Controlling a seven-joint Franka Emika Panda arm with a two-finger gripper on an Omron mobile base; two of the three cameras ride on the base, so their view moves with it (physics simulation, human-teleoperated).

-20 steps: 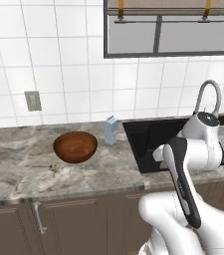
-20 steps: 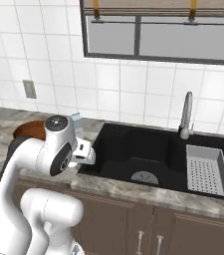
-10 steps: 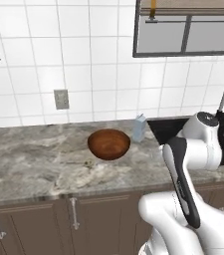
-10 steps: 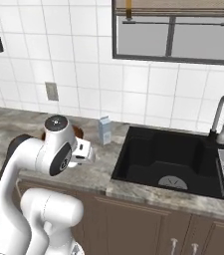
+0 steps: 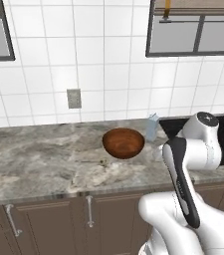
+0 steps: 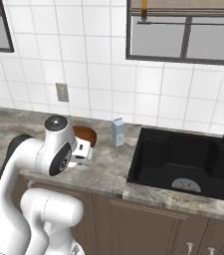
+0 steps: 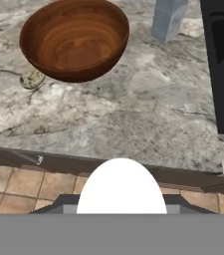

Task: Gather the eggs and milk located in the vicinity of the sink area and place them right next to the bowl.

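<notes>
Hand view shows a white egg (image 7: 122, 187) right at the bottom, close in front of the camera where the finger tips sit, so I judge the gripper (image 7: 122, 209) is closed on it. During the last second the whole picture has slid sideways in both base views: the base has driven left, the sink (image 6: 183, 159) has gone toward the right edge, and the bowl (image 5: 124, 143) now sits near the middle. For the task this means the egg has been carried away from the sink and is nearly at its place. Beyond the counter's front edge (image 7: 108, 167) lies free stone before the bowl, and more between the bowl and the sink rim. A small speckled thing (image 7: 32, 79) lies beside the bowl. Farther back stands the milk (image 7: 168, 19), near the bowl.
</notes>
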